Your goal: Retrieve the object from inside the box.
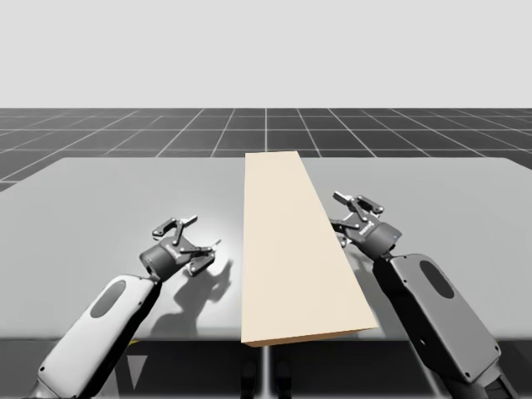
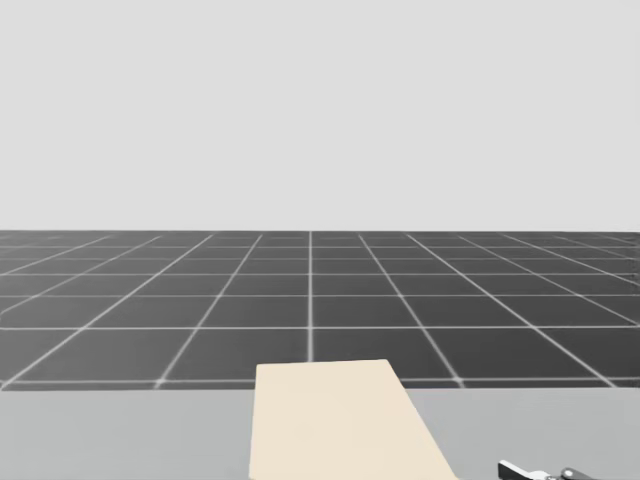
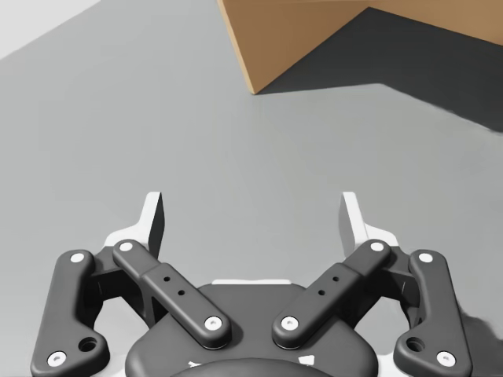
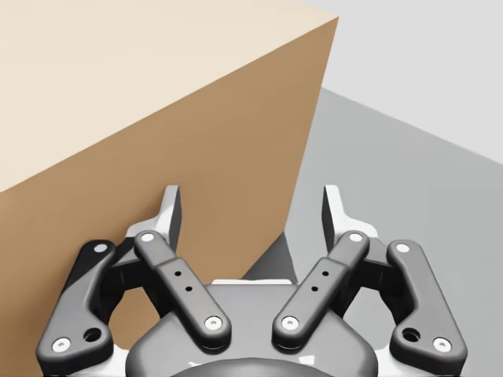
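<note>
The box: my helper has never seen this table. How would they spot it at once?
Find the grey table. Along its middle, near edge to far, lies the box, between my left end effector and right end effector; unlike those dark mechanisms, it is pale tan.

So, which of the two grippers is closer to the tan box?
My right gripper: it's beside the tan box; my left gripper stands apart over the table.

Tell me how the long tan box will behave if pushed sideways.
The long tan box probably slides rather than tips: it lies flat on the grey table. Pushed near one end, it would likely swivel, being so long.
</note>
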Controlling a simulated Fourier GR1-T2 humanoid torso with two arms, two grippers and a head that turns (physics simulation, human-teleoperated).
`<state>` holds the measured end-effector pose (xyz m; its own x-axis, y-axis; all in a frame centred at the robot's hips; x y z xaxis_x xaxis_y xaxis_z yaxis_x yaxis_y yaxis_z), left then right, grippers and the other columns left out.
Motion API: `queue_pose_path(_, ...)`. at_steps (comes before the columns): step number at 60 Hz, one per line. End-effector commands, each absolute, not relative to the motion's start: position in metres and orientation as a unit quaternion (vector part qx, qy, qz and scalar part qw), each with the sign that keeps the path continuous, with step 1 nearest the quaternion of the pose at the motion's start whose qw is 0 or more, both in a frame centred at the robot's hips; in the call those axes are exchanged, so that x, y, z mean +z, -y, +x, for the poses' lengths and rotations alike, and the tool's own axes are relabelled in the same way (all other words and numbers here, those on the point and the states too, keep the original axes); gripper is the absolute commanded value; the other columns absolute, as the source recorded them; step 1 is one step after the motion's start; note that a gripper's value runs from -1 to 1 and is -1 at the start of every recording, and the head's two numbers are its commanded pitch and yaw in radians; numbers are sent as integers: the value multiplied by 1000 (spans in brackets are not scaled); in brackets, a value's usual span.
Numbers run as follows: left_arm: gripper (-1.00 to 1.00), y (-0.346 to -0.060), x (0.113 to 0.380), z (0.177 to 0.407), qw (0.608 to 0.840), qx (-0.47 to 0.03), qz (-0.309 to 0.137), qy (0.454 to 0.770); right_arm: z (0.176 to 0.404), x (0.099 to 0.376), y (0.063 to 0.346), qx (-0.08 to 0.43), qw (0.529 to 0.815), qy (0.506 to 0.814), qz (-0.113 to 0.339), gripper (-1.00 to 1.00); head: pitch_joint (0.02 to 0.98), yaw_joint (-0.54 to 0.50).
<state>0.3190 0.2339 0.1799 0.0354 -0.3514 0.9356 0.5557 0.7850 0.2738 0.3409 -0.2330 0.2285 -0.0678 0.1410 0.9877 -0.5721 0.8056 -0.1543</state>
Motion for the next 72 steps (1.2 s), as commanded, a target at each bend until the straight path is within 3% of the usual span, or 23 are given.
queue_pose_path(1,-1000,-189,168,298,693,-378,-105,605,324,206,198,335,647,651,214,-1000,163,-36)
queue_pose_path(14,-1000,-163,159,283,677,-412,-131,595,325,204,197,343,631,662,214,-1000,159,-42)
queue_pose_path(18,-1000,-150,157,276,663,-427,-146,597,326,204,196,345,627,664,216,-1000,161,-42)
queue_pose_path(27,-1000,-128,161,269,637,-431,-228,597,326,201,192,354,619,665,220,-1000,160,-36)
queue_pose_path(30,-1000,-122,164,270,640,-430,-248,586,326,200,192,356,617,667,218,-1000,160,-34)
queue_pose_path(42,-1000,-108,157,291,637,-433,-295,566,326,200,191,361,608,674,216,-1000,170,-30)
queue_pose_path(56,-1000,-107,142,315,638,-452,-306,542,325,200,189,365,601,678,215,-1000,188,-28)
queue_pose_path(72,-1000,-101,146,343,634,-456,-314,540,324,199,188,370,595,682,210,-1000,211,-29)
